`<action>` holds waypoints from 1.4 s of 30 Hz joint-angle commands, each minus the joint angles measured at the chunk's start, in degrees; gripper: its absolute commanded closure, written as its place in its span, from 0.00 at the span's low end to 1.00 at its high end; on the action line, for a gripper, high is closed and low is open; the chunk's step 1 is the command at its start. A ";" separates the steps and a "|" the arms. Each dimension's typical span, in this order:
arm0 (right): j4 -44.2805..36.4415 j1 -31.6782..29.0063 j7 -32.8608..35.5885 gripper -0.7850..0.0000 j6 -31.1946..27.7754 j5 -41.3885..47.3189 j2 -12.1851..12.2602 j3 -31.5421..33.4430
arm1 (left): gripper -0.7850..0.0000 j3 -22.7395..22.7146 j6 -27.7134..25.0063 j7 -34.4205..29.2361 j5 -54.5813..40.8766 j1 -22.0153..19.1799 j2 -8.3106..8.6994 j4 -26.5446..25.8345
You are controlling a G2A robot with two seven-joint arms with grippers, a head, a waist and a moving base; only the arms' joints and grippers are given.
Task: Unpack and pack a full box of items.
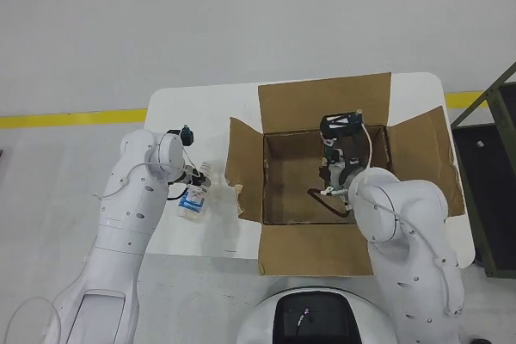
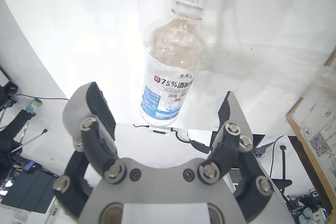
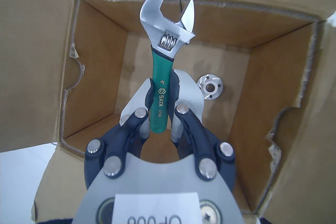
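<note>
An open cardboard box (image 1: 327,107) stands on the white table (image 1: 198,103). Over its inside, my right gripper (image 3: 162,89) is shut on the green handle of an adjustable wrench (image 3: 164,57), whose steel head points away from the wrist. A silver flange (image 3: 210,86) lies on the box floor beneath. A clear bottle (image 2: 170,72) with a white cap and blue label lies on the table to the left of the box (image 2: 312,120). My left gripper (image 2: 165,114) hangs open just above the bottle (image 1: 193,199), touching nothing.
The box flaps (image 1: 245,172) are folded outward on all sides, the left one close to the bottle. A dark green metal rack (image 1: 503,163) stands past the table's right edge. A yellow floor line (image 1: 60,119) runs behind the table.
</note>
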 commanded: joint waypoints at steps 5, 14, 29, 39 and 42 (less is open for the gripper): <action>-7.56 2.92 2.32 1.00 -1.93 2.28 0.58 5.18 | 0.00 0.00 0.00 0.00 0.00 0.00 0.00 0.00; -18.90 3.96 4.72 1.00 -5.73 6.66 1.76 14.32 | 0.00 0.00 0.00 0.00 0.00 0.00 0.00 0.00; -20.23 3.04 3.51 1.00 -5.12 11.17 2.55 21.51 | 0.00 0.00 0.00 0.00 0.00 0.00 0.00 0.00; -20.15 3.14 -0.02 1.00 -6.37 11.54 3.61 27.09 | 0.00 0.00 0.00 0.00 0.00 0.00 0.00 0.00; -19.37 4.58 0.27 1.00 -7.75 11.07 4.37 31.04 | 0.00 0.00 0.00 0.00 0.00 0.00 0.00 0.00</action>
